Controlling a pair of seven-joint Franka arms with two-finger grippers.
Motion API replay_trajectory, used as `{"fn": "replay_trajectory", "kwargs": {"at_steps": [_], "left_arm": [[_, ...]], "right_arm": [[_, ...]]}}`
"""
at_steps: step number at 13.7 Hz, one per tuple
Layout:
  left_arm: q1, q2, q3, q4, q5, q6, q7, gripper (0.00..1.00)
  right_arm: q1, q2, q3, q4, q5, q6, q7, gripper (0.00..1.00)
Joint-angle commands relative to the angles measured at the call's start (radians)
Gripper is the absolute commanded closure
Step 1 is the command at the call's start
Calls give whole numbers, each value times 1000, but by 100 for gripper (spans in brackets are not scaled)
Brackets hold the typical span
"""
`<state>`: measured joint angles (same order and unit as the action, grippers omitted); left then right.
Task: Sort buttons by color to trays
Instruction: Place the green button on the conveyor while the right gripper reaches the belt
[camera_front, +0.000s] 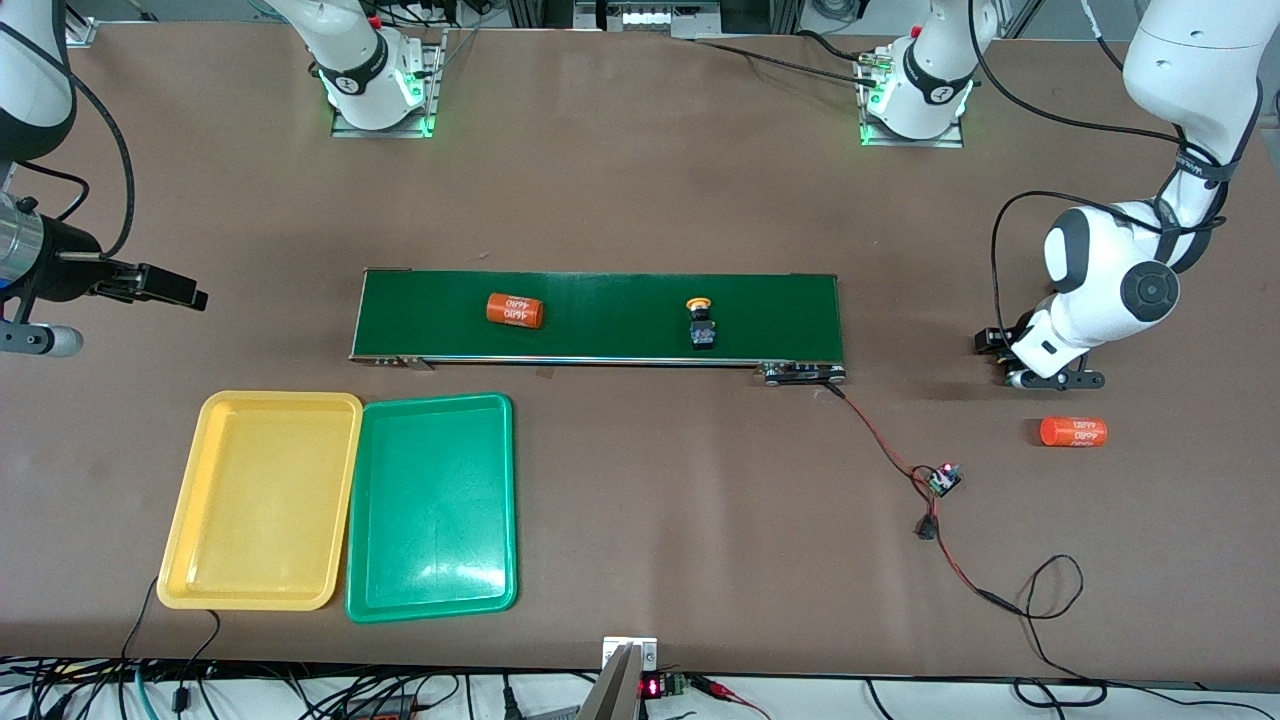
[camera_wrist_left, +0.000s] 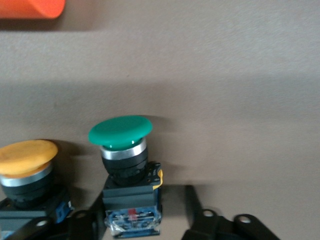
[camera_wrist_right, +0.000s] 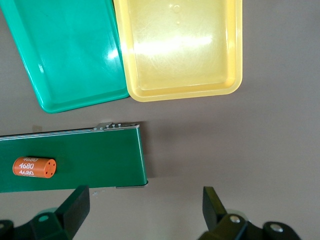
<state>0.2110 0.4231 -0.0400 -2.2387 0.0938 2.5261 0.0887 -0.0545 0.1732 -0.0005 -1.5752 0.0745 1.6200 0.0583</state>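
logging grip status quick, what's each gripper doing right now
left gripper: open, fingers either side of green button, not gripping
right gripper: open, holding nothing

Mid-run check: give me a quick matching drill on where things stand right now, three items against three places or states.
Things:
1. green button
2. yellow tray
3. conveyor belt

Places or states:
a. carries a yellow button and an orange cylinder
b. empty, beside the green tray
c. lying on the table between the fingers of the left gripper

Pairs: 1-c, 2-b, 3-a
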Motion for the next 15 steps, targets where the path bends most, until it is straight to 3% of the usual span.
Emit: {"fn": "replay_trajectory", "kwargs": {"at_steps": [1,2,5,11,13,15], "left_arm": [[-1,-18,-8,13,-32,-23,32,96],[-1,-21,-8,13,-32,-27,35,100],[-16,-64,-20,16,-32,-65,17,100],[-110,-158,-136,36,-39,-150,-38,100],[-108,-161,-210,43,-45,-170,-40,100],[-122,-159,-268,89,-112,-268,-38,100]], "right_arm": [[8,-3,2,3,16,-12,5,0],[13,-3,2,3,16,-12,5,0],[18,-5,2,7,25,-43,12,0],[56,2,2,3,37,-31,17,0],[83,15,2,7,48,-31,15,0],[107,37,-1,7,126,-17,12,0]]}}
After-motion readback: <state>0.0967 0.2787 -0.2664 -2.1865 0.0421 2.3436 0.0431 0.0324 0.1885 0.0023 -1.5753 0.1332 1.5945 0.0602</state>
